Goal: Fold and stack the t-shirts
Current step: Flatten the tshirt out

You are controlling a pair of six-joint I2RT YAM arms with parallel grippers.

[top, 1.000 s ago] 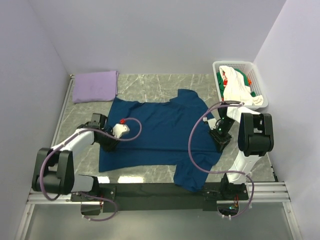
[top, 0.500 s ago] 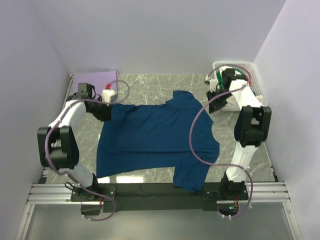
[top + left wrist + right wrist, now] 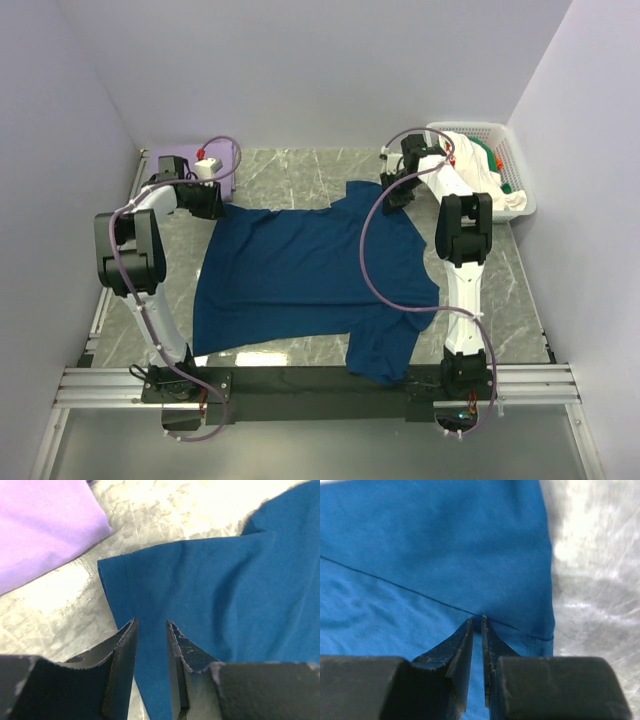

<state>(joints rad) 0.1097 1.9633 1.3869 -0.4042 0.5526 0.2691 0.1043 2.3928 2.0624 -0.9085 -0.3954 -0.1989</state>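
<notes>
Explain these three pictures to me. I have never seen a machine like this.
This is a robot with two arms bolted to the near edge of a marble-patterned table. Each arm ends in a two-finger end effector.

The wide picture comes from a fixed camera above and behind the arms. The two close-ups come from small cameras on the wrists, looking along each arm's own dark fingers.

A dark blue t-shirt lies spread out on the table. A folded lavender t-shirt sits at the far left corner. A white basket at the far right holds more clothes.

The left end effector is open above the blue shirt's far left corner and holds nothing. The right end effector is almost closed, with its tips at a seam on the shirt's far right side. The pictures do not show whether it has pinched any cloth.
</notes>
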